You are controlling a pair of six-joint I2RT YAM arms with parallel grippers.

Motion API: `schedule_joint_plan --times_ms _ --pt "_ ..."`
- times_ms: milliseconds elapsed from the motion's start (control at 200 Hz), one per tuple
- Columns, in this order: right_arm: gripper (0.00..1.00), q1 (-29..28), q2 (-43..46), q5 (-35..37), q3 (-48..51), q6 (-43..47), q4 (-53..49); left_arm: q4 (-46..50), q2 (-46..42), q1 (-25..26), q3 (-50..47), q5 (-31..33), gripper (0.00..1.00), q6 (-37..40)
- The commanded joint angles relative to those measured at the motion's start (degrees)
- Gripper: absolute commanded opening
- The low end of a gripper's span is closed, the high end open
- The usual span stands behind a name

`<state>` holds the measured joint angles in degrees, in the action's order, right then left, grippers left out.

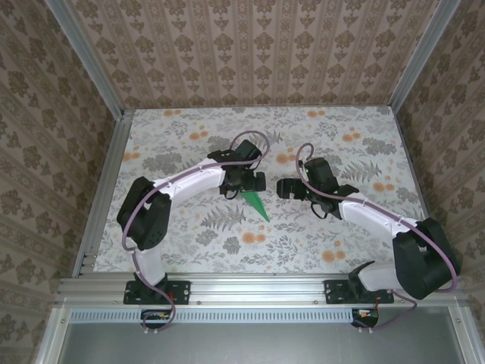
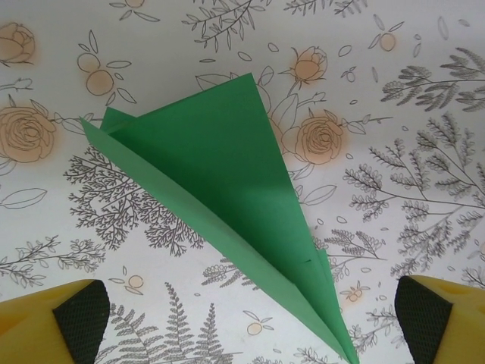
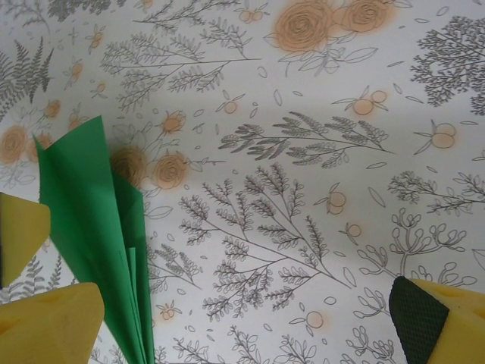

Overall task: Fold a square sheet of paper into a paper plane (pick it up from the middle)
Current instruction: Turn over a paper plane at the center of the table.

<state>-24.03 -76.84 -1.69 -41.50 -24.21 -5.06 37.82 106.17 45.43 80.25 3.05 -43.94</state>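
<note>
The paper plane point(image 1: 257, 203) is a narrow, creased dart of bright green paper lying on the flowered table point(image 1: 189, 152), its tip pointing toward the near edge. My left gripper point(image 1: 246, 183) hovers over the plane's wide end, open. In the left wrist view the plane point(image 2: 227, 189) lies below and between the yellow fingers point(image 2: 61, 318), which touch nothing; its tip runs down near the right finger. My right gripper point(image 1: 288, 188) stands open just to the right of the plane. In the right wrist view the plane point(image 3: 95, 227) lies beside the left finger point(image 3: 49, 326), and both plane and table show between the jaws.
Metal rails point(image 1: 102, 189) and patterned walls close in the table on three sides. The two gripper heads stand close together over the middle of the table. A yellow shape point(image 3: 19, 235) sits at the left edge of the right wrist view.
</note>
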Motion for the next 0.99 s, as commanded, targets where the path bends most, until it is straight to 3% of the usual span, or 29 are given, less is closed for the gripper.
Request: schedule_joint_plan --times_ms 0,320,610,990 --pt "1.0 0.7 1.7 2.3 1.2 -1.6 2.0 3.3 3.5 0.7 3.2 1.7 1.0 -1.4" --pt "1.0 1.2 1.7 2.3 1.2 -2.1 1.4 8.4 9.2 0.7 8.0 3.2 0.76 -1.0" --pt "1.0 1.3 0.6 1.5 0.8 -2.5 1.1 4.9 4.9 0.0 3.3 4.4 0.43 -4.2" --pt "1.0 1.5 0.6 1.5 1.0 -2.9 1.5 -3.8 -0.6 -1.7 -3.9 0.3 0.05 -7.2"
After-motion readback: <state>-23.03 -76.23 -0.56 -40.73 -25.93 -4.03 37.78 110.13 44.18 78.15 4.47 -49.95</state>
